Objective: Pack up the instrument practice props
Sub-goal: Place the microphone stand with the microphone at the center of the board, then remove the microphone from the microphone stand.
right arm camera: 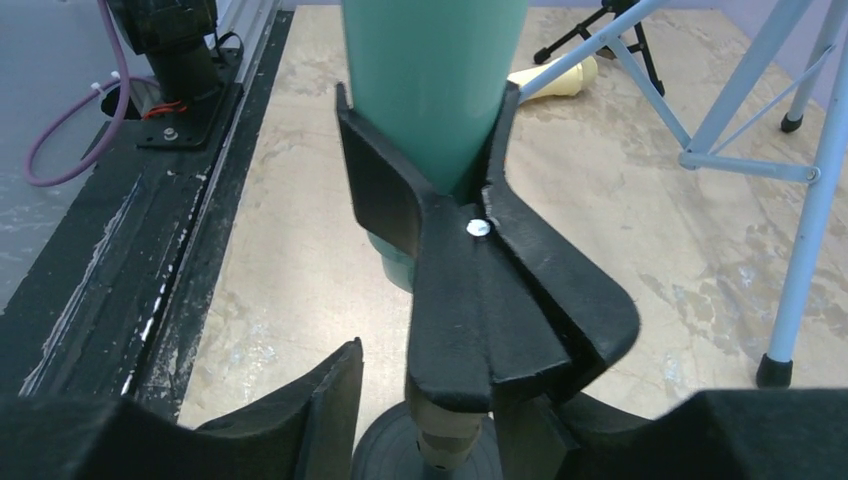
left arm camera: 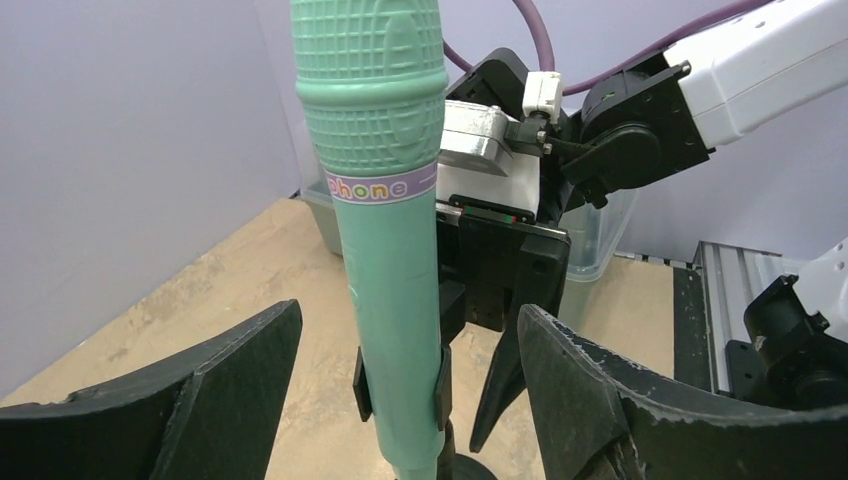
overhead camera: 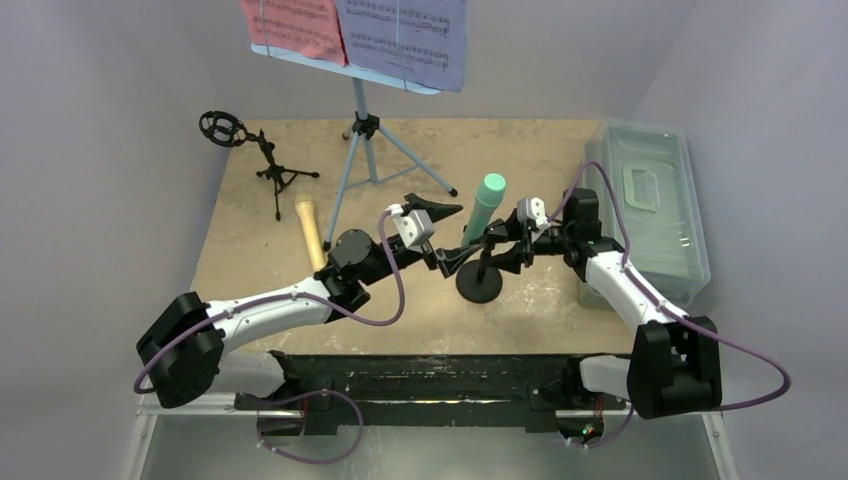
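Plain lilac-grey walls (overhead camera: 120,150) enclose a scuffed tan tabletop (overhead camera: 560,160); light is soft, even.

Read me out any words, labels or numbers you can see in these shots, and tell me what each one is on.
"phone": on the lilac band around the mint-green microphone, in the left wrist view. Any letters before it curve out of sight.
Printed music on the pink page and the purple page: too small to read.
No other text shows in any view.
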`<action>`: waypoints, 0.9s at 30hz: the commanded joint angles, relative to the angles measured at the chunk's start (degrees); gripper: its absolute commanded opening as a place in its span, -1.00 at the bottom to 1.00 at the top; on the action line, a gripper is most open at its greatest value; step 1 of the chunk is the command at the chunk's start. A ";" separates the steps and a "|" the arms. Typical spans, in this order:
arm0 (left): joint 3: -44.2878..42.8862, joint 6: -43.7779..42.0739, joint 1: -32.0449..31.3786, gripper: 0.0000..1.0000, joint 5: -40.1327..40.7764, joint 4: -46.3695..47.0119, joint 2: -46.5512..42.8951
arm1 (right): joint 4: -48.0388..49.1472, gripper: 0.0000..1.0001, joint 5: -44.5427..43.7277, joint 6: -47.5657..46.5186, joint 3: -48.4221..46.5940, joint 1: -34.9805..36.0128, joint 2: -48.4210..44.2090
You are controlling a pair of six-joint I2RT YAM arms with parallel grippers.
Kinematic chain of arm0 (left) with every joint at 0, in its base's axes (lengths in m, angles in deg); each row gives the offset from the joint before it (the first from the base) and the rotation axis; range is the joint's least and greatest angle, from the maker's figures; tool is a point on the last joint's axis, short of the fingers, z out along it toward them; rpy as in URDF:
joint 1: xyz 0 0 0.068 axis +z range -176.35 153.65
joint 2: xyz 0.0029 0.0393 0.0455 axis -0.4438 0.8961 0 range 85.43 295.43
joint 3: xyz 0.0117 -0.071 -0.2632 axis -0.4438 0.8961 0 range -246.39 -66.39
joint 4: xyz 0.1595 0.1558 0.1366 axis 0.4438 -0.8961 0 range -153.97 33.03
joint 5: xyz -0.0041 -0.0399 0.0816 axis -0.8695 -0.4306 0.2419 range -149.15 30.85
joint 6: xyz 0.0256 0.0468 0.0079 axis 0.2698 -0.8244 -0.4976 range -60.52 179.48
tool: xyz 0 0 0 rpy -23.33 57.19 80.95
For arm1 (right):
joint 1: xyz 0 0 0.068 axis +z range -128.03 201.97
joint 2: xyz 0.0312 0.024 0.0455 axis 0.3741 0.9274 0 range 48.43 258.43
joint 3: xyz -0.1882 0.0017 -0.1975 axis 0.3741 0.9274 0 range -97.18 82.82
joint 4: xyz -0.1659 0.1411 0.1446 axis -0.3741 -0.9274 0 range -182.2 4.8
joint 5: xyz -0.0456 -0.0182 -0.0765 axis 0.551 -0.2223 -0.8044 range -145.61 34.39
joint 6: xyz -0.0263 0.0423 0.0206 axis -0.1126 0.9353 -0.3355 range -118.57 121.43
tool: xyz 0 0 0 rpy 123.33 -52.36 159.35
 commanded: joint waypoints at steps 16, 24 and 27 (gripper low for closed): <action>-9.71 -3.35 -0.17 0.39 -0.26 -0.47 6.43 | -3.92 0.60 0.35 -1.18 -2.09 -3.13 -1.78; -10.98 -2.87 -0.18 -0.11 -0.52 -0.62 7.28 | -3.89 0.61 0.58 -0.99 -2.14 -3.50 -1.44; -11.49 -2.58 -0.21 -0.72 -0.53 -0.71 7.26 | -3.25 0.60 0.55 -0.26 -2.06 -3.48 -1.30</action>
